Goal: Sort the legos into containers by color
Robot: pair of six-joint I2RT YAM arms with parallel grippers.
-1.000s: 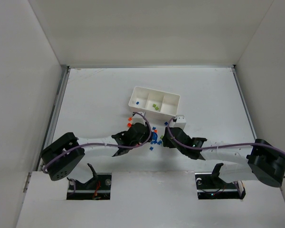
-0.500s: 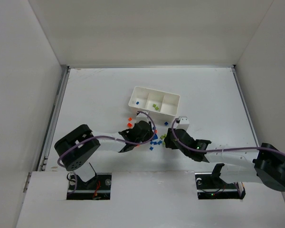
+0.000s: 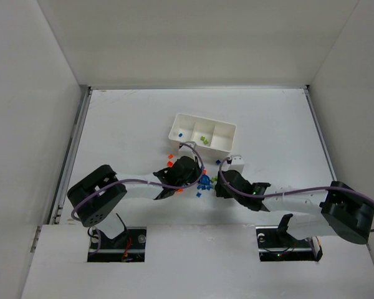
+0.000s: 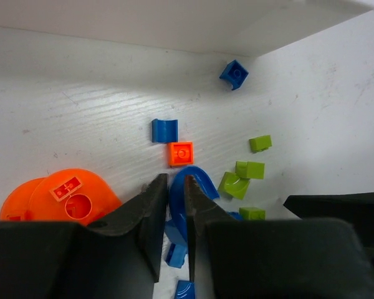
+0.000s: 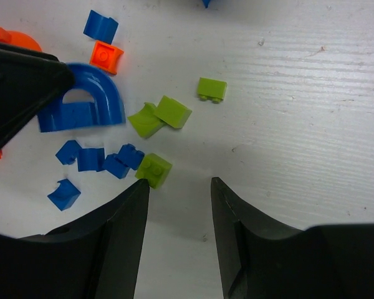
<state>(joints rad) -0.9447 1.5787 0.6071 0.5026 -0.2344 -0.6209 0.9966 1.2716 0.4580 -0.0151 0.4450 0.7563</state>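
The left gripper (image 4: pixel 173 182) sits low on the table (image 4: pixel 336 81), an orange disc (image 4: pixel 68 194) at its left, its fingers narrowed onto one leg of the blue arch (image 4: pixel 202 177). Right of that, the right gripper (image 5: pixel 177 193) stands wide, a green brick (image 5: pixel 154 169) touching one fingertip. The white tray (image 3: pixel 193 144) lies just beyond both.

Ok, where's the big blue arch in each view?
Top: blue arch, picture centre, below the tray.
Left wrist: bottom centre, one leg between the left claw's fingers.
Right wrist: upper left.
Landmark: the orange brick beside its curve, both wrist views.
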